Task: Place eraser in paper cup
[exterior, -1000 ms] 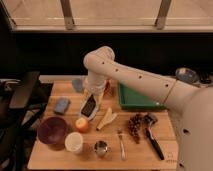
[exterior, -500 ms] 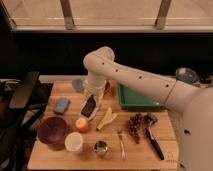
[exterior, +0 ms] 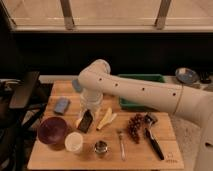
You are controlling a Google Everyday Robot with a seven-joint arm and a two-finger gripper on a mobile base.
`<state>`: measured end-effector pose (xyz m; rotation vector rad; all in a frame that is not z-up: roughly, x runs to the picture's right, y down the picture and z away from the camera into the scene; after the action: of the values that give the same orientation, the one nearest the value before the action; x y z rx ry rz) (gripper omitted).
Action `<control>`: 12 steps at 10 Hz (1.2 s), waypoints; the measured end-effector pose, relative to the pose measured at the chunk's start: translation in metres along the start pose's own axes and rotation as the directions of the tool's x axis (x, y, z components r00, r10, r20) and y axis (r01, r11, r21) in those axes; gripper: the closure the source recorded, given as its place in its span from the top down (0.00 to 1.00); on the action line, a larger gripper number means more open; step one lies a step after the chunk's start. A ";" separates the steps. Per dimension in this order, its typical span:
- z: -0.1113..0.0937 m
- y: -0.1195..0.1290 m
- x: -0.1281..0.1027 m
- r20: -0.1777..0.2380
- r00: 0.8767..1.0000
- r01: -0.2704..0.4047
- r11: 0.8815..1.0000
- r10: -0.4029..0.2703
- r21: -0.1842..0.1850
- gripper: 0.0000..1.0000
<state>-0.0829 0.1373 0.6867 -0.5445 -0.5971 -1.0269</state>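
**Eraser held above the board, cup waiting below**

Gripper [exterior: 89,116] hangs low over the wooden table [exterior: 165,152], its fingers closed on the eraser [exterior: 85,121], a black block tilted on end near the middle of the board. The paper cup [exterior: 74,142] stands just in front and to the side of it, beside the purple bowl [exterior: 52,131] and the small metal cup [exterior: 101,148]. A blue-grey block [exterior: 61,105] lies behind the bowl, grapes [exterior: 135,127] well to the other side.

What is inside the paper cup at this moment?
The paper cup looks empty, though its bottom is not visible. The eraser is outside it, up and to the right, tilted in the shut gripper.
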 end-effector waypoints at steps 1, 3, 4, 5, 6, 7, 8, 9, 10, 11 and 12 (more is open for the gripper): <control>0.005 -0.002 -0.020 0.017 1.000 0.018 1.000 -0.018 0.008 0.00; 0.015 -0.015 -0.052 0.063 0.997 0.053 0.998 -0.055 0.032 0.00; 0.018 -0.022 -0.065 0.080 0.994 0.071 0.997 -0.074 0.042 0.00; 0.020 -0.026 -0.073 0.089 0.992 0.085 0.995 -0.089 0.047 0.00; 0.022 -0.029 -0.077 0.097 0.991 0.092 0.995 -0.096 0.048 0.00; 0.025 -0.031 -0.083 0.108 0.988 0.102 0.994 -0.106 0.045 0.00; 0.028 -0.030 -0.085 0.117 0.987 0.102 0.994 -0.106 0.041 0.02; 0.031 -0.028 -0.085 0.125 0.987 0.097 0.995 -0.101 0.037 0.10; 0.033 -0.027 -0.085 0.130 0.987 0.093 0.995 -0.097 0.036 0.19; 0.036 -0.027 -0.084 0.135 0.986 0.089 0.995 -0.094 0.038 0.30; 0.038 -0.028 -0.083 0.139 0.986 0.090 0.995 -0.095 0.042 0.39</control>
<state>-0.1483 0.2023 0.6608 -0.5651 -0.7704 -1.0693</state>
